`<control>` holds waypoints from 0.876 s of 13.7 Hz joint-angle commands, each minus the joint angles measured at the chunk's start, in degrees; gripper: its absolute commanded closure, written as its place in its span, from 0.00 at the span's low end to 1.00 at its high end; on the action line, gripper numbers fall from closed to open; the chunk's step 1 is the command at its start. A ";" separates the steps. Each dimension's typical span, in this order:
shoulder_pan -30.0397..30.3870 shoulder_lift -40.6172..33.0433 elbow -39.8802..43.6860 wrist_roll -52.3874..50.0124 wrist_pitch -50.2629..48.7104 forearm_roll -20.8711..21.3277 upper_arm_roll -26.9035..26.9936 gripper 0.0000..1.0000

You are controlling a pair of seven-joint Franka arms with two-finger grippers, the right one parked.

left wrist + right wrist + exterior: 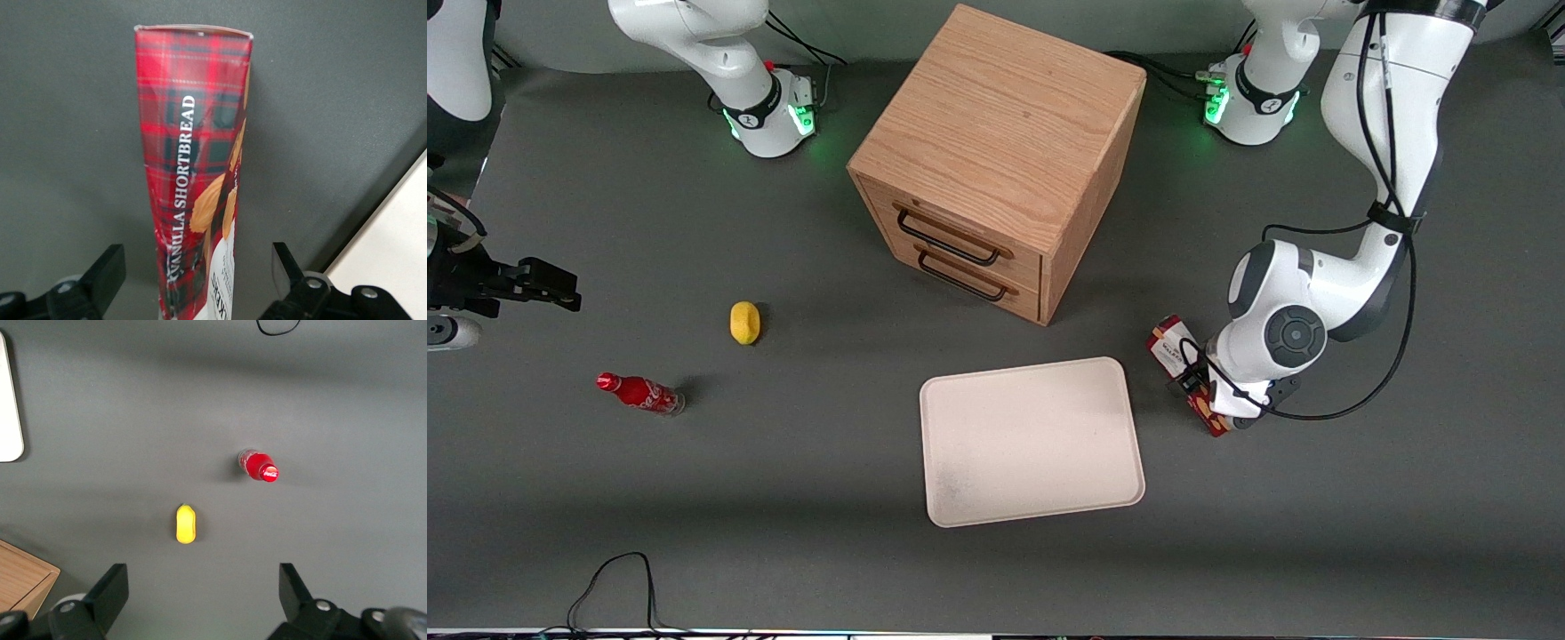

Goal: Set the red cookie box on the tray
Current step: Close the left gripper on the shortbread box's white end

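Note:
The red cookie box [1170, 341] lies on the dark table beside the tray [1032, 440], toward the working arm's end; its white label end points toward the cabinet. My left gripper [1213, 396] hangs right over the box and hides its middle. In the left wrist view the tartan box [193, 167] runs between the two black fingers [110, 268], with a gap of table showing on each side, so the gripper [197, 261] is open around it. A cream corner of the tray [393, 250] shows beside the box.
A wooden two-drawer cabinet [996, 160] stands farther from the front camera than the tray. A yellow lemon-like object [744, 322] and a small red soda bottle [640, 392] lie toward the parked arm's end. A black cable [614, 578] loops at the table's near edge.

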 commanded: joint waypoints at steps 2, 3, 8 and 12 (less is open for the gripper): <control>-0.59 -0.89 -0.88 -0.26 1.24 1.03 0.36 1.00; -0.59 -0.89 -0.97 -0.26 1.16 1.03 0.36 1.00; -0.50 -0.98 -0.97 -0.26 0.98 1.03 0.36 1.00; -0.50 -2.90 -0.88 -0.26 -0.85 1.03 0.36 1.00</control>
